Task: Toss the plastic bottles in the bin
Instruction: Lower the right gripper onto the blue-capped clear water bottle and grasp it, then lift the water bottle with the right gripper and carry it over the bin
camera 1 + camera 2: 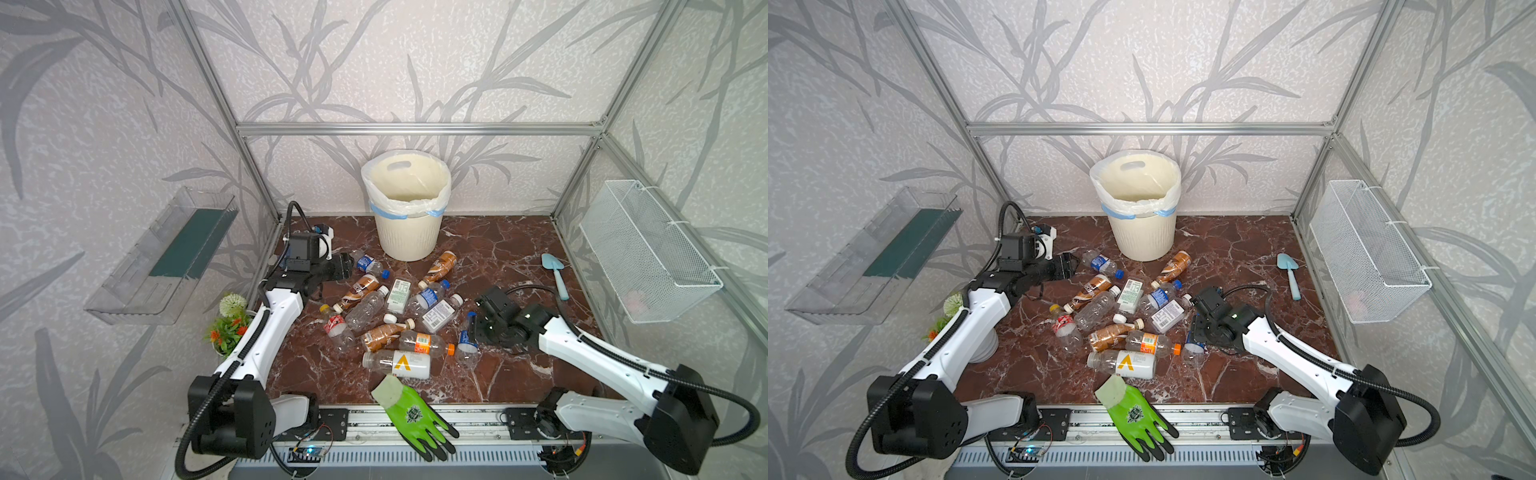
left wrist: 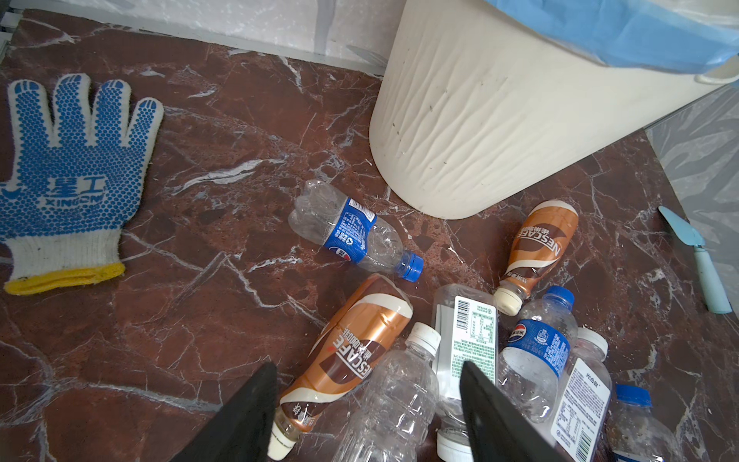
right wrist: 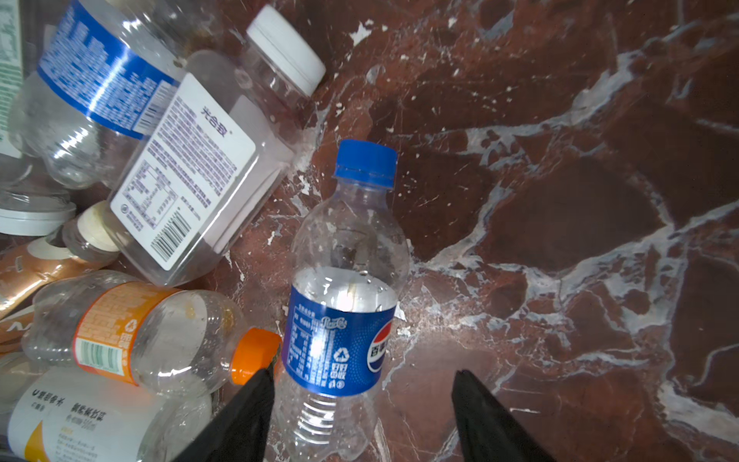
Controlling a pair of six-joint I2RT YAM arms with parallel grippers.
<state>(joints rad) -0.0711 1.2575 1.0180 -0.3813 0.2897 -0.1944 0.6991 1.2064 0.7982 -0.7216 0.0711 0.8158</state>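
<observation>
Clutter set the terms: about a dozen small clear plastic bottles [image 1: 368, 307] with blue, brown, white and orange labels lay on their sides in a loose heap on the red-brown marble tabletop [image 1: 498, 249]. Several touched or overlapped, just in front of the cream ribbed round plastic bin [image 1: 409, 237] lined with a white bag with a blue band. No bottle showed inside the bin in both top views, so the task looked barely begun.

The right gripper [image 3: 360, 400] hung low with its jaws apart and nothing clamped, straddling a blue-labelled, blue-capped clear bottle [image 3: 344, 320] at the heap's edge. Both fingers stood clear of the label, above and to either side. That bottle had bare marble on one side, which probably made it the easy pick.

The left gripper [image 2: 368, 404] was likewise parted and empty, angled over a brown coffee bottle [image 2: 352, 340] and a plain clear one. It was near a crumpled blue-labelled bottle [image 2: 348, 232] lying alone beside the bin's base. A green rubber-coated work glove [image 1: 411, 411] lay at the near edge, no part of the job.
</observation>
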